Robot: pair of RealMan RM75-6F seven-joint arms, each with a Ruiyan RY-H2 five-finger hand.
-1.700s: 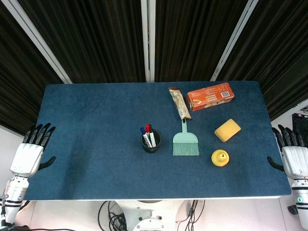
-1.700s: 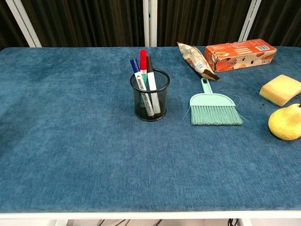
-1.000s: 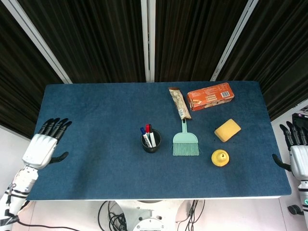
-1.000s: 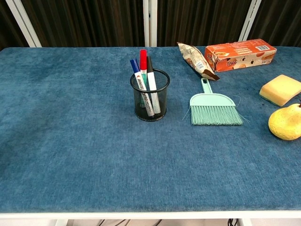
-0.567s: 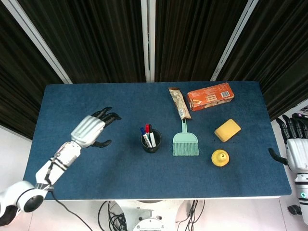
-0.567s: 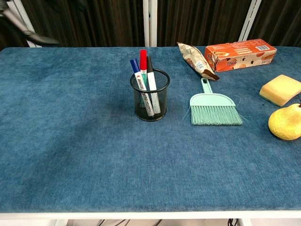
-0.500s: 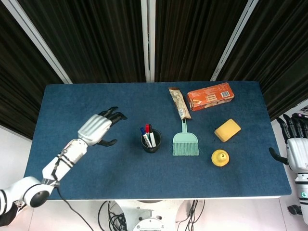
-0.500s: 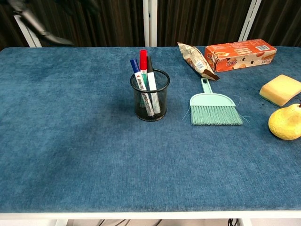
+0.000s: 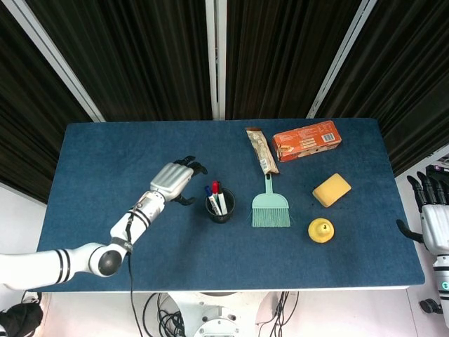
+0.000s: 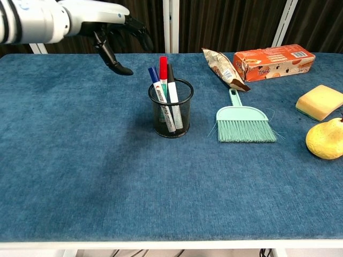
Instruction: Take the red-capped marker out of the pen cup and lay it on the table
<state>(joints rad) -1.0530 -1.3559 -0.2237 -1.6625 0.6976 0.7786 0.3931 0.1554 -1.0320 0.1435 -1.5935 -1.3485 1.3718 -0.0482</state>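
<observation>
Print on the box (image 10: 273,61) is unreadable; right of the spread, empty left hand (image 9: 176,180) stands the cup (image 10: 171,108) with the marker (image 10: 163,69).

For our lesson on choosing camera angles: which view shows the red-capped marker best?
The chest view: the red-capped marker stands side-on, cap and barrel clear above the pen cup. The head view looks down on it, so the marker shows only as a small red tip.

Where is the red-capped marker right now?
The red-capped marker stands upright in the black mesh pen cup near table centre, between the blue and black markers, left of the green brush.
</observation>
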